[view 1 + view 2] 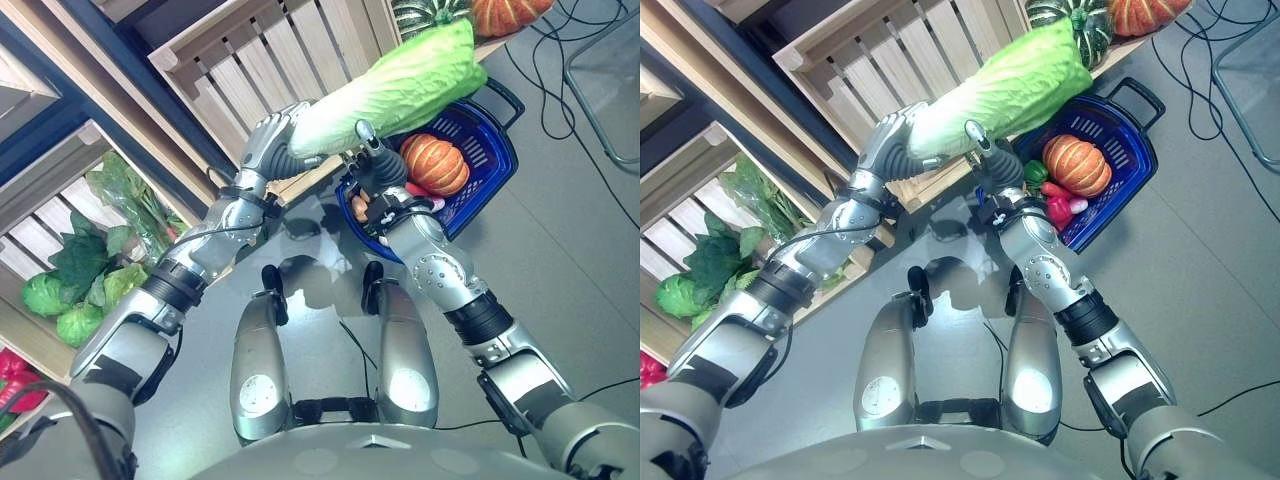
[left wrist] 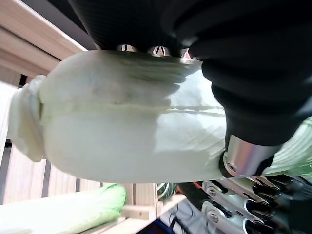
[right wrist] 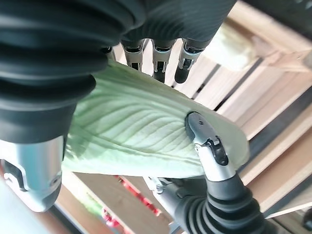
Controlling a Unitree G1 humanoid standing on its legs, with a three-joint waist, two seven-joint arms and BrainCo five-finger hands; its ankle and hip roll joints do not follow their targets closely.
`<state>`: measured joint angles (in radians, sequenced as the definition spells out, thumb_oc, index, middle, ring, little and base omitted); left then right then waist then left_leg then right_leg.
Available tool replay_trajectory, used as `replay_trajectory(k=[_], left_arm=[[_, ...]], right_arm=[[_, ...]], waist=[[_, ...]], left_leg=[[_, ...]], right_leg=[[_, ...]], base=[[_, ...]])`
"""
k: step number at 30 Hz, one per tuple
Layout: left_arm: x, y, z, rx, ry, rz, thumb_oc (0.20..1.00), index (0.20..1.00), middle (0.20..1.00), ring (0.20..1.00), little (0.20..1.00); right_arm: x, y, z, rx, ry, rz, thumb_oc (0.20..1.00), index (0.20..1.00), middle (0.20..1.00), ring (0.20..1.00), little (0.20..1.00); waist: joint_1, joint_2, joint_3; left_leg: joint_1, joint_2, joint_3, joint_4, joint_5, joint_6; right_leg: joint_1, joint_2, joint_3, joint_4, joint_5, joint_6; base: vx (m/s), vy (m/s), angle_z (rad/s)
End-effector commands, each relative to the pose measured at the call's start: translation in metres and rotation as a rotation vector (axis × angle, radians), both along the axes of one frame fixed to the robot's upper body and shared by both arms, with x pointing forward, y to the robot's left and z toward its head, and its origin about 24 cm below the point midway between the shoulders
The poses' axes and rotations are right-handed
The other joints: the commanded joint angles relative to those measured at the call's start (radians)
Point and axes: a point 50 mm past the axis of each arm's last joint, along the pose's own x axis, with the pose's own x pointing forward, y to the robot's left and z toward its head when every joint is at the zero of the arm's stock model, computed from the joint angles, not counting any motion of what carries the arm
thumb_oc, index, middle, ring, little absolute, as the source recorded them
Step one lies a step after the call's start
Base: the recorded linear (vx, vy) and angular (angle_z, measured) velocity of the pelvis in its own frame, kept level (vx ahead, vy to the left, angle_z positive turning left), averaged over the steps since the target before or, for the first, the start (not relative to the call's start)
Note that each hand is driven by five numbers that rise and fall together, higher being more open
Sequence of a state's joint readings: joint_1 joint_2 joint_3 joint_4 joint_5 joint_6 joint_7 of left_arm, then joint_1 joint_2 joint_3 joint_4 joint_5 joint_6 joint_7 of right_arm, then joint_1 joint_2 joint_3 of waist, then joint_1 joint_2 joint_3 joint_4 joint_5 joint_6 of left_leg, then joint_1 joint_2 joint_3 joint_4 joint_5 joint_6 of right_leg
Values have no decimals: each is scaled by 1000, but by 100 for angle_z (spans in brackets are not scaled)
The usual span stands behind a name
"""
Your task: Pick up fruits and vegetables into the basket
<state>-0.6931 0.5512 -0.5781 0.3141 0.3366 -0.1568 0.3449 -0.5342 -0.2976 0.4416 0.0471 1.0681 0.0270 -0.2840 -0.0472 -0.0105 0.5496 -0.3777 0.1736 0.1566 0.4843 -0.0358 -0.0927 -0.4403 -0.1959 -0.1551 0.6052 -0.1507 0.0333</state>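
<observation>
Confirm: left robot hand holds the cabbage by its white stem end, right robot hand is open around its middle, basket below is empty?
Not empty. The left eye view shows the blue basket already holding an orange pumpkin. The rest stands: left robot hand grips the cabbage at its stem end, right robot hand open around its middle.

Both arms are silver-grey shells joined by black ribbed sleeves at the wrists. The left hand (image 1: pixel 272 135) and right hand (image 1: pixel 372 160) have silver fingers with dark tips. Small screws dot the right forearm's round plate.
</observation>
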Motion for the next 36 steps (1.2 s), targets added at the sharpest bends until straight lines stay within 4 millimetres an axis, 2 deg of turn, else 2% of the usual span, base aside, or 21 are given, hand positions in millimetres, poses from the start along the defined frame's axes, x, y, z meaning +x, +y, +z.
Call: replay_trajectory(k=[1, 5, 9, 11, 12, 13, 14, 17, 18, 19, 20, 24, 26, 29, 34, 35, 36], left_arm=[[-12, -34, 41, 116, -135, -165, 200, 200, 200, 200, 200], [-12, -40, 33, 233, -84, -182, 200, 200, 200, 200, 200], [-10, -40, 30, 438, -82, -142, 200, 200, 200, 200, 200], [-10, -40, 30, 445, -80, -140, 200, 200, 200, 200, 200], [-11, -39, 28, 498, -64, -132, 200, 200, 200, 200, 200], [-11, -38, 26, 515, -48, -130, 200, 200, 200, 200, 200], [-12, -38, 21, 558, -1, -125, 200, 200, 200, 200, 200], [-13, -38, 15, 526, 92, -136, 200, 200, 200, 200, 200], [-13, -39, 11, 493, 130, -135, 495, 495, 495, 495, 495], [-13, -39, 9, 472, 146, -122, 900, 900, 900, 900, 900], [-11, -38, 7, 452, 157, -100, 1000, 1000, 1000, 1000, 1000], [0, -22, 4, 329, 176, 5, 1000, 1000, 1000, 1000, 1000], [10, 0, 3, 258, 140, 130, 1000, 1000, 1000, 1000, 1000], [19, 25, 0, 147, 159, 247, 1000, 1000, 1000, 1000, 1000], [27, 52, 1, 73, 113, 374, 1000, 1000, 1000, 1000, 1000], [29, 58, 1, 58, 115, 402, 1000, 1000, 1000, 1000, 1000], [29, 59, 0, 55, 114, 413, 1000, 1000, 1000, 1000, 1000]], right_arm=[[-3, 23, 45, 73, -179, 124, 1000, 1000, 1000, 1000, 1000], [-5, 26, 53, 24, -236, 173, 1000, 1000, 1000, 1000, 1000], [-5, 22, 61, -54, -290, 143, 1000, 1000, 1000, 1000, 1000], [-5, 21, 62, -56, -292, 140, 1000, 1000, 1000, 1000, 1000], [-3, 17, 66, -74, -306, 97, 752, 752, 752, 752, 752], [-2, 13, 70, -74, -327, 49, 200, 200, 200, 200, 200], [0, 4, 76, -50, -357, -29, 200, 200, 200, 200, 200], [2, -6, 86, -29, -426, -137, 200, 200, 200, 200, 200], [1, -12, 92, -31, -471, -201, 200, 200, 200, 200, 200], [0, -15, 95, -30, -498, -239, 200, 200, 200, 200, 200], [-1, -18, 98, -38, -532, -288, 200, 200, 200, 200, 200], [-7, -36, 112, -88, -638, -483, 200, 200, 200, 200, 200], [-10, -60, 117, -147, -685, -640, 200, 200, 200, 200, 200], [-12, -89, 117, -187, -680, -764, 200, 200, 200, 200, 200], [-14, -131, 109, -193, -615, -889, 200, 200, 200, 200, 200], [-14, -142, 105, -200, -592, -926, 200, 200, 200, 200, 200], [-15, -146, 105, -203, -588, -935, 200, 200, 200, 200, 200]], waist=[[3, -28, -30], [-1, -25, -30], [-2, -20, -30], [-2, -20, -30], [-3, -18, -30], [-3, -16, -30], [-5, -10, -30], [-10, -2, -30], [-13, 4, -30], [-16, 8, -30], [-19, 11, -30], [-36, 19, -30], [-58, 23, -30], [-83, 32, -30], [-126, 56, -30], [-139, 68, -30], [-145, 73, -30]], left_leg=[[38, -34, 68, 23, -100, 60], [34, -35, 68, 22, -102, 59], [28, -35, 69, 25, -106, 58], [28, -35, 69, 24, -106, 58], [26, -35, 68, 23, -106, 57], [25, -35, 69, 21, -106, 56], [24, -34, 71, 17, -105, 55], [20, -34, 73, 13, -106, 53], [15, -33, 74, 12, -107, 53], [11, -33, 74, 11, -107, 53], [6, -34, 74, 11, -108, 53], [-20, -30, 81, 16, -111, 55], [-39, -25, 91, 22, -110, 55], [-60, -21, 102, 29, -105, 53], [-92, -12, 128, 42, -95, 44], [-86, -13, 124, 51, -116, 31], [-90, -12, 128, 52, -114, 29]], right_leg=[[53, 0, -29, -91, 37, 25], [48, -2, -29, -94, 37, 30], [43, -7, -32, -95, 35, 35], [43, -7, -32, -96, 35, 35], [41, -9, -33, -98, 36, 38], [40, -10, -34, -99, 37, 38], [40, -11, -36, -104, 37, 39], [35, -11, -36, -105, 34, 41], [27, -13, -34, -103, 33, 42], [21, -12, -31, -101, 32, 42], [14, -11, -27, -99, 30, 42], [-24, -5, -12, -83, 24, 43], [-55, 1, 2, -70, 21, 43], [-89, 4, 18, -53, 18, 41], [-152, 6, 44, -18, 8, 33], [-158, 8, 61, 3, -22, 38], [-168, 8, 66, 8, -24, 37]], base=[[0, 0, 0], [0, 0, 0], [0, 0, 0], [0, 0, 0], [0, 0, 0], [-44, 21, 1], [-32, 20, 0], [-23, 16, 0], [-39, 28, -2], [-43, 35, -4], [-35, 25, -5], [-61, 27, -9], [-41, 41, -12], [-14, 55, -18], [15, 89, -15], [87, 151, -17], [95, 134, -18]])
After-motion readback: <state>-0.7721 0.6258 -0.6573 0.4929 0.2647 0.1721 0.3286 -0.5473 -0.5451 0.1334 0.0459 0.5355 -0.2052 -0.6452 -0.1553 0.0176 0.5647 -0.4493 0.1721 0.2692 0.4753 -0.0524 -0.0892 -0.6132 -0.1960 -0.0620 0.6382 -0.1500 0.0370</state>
